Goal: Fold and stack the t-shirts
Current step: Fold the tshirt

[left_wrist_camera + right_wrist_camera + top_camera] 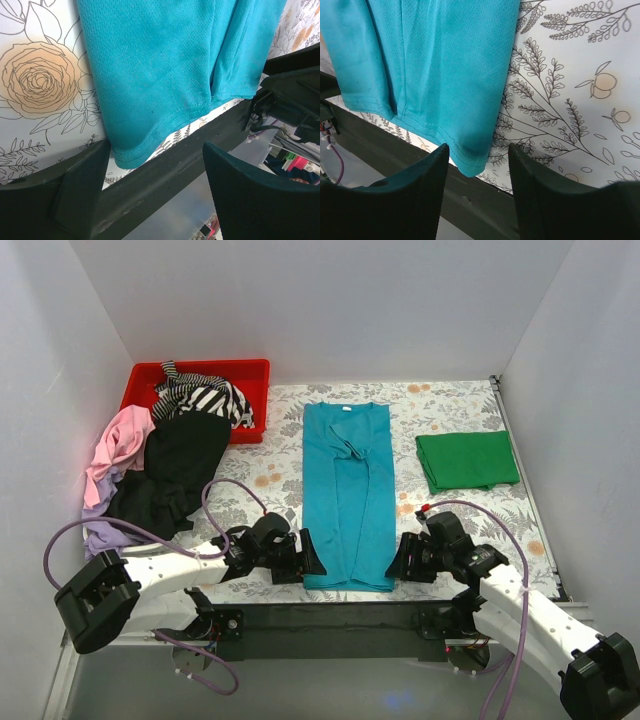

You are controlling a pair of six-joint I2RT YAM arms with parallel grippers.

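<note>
Teal shirt (348, 500) lies mid-table (460, 530), folded into a narrow strip. Its long axis runs from near edge to far edge, collar far, hem (165, 117) at the near edge right by me. My left gripper (310, 558) sits at the hem's left corner, right gripper (400, 560) at its right corner, so both are equally near, one each side. Both jaws are spread apart with nothing in them; in each wrist view the hem corner lies flat just ahead of the gap, not pinched. The cloth stretches away from both jaws toward the far edge. I judge the next fold needs both corners pinched, then the hem carried along that long axis toward the collar. Green shirt (466, 460) lies folded by the right edge, far half.
</note>
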